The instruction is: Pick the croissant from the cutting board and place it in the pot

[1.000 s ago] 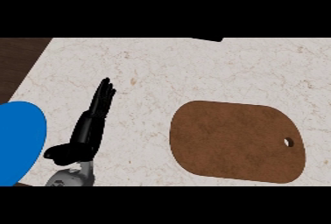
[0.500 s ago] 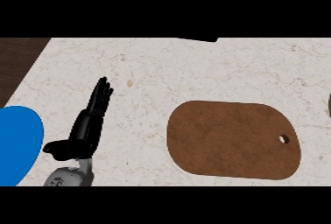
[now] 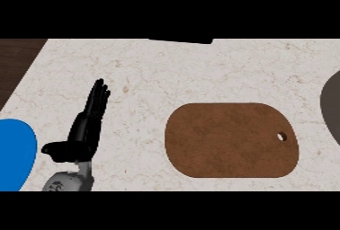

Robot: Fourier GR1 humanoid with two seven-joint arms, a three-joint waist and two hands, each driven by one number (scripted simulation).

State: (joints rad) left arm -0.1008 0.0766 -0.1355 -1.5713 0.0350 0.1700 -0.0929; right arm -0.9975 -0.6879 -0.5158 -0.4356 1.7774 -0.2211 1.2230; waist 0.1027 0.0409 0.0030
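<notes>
A brown wooden cutting board [image 3: 229,139] with a small hole near its right edge lies flat on the pale speckled counter [image 3: 199,72], right of centre. Nothing lies on it, and no croissant shows anywhere in the head view. At the right edge a dark grey curved shape [image 3: 333,108] pokes into view; I cannot tell what it is. My left hand [image 3: 79,132] stands at the lower left, well left of the board, open with fingers straight and pointing away, thumb out to the left, holding nothing. My right hand does not show.
A blue rounded object [image 3: 13,155] is cut off by the left edge, just left of my left hand. Dark wood [image 3: 16,58] borders the counter at the upper left. A black strip [image 3: 181,40] sits at the counter's far edge.
The whole scene has slid left in the view. The dark grey shape has come in at the right edge. My left hand keeps the same open pose.
</notes>
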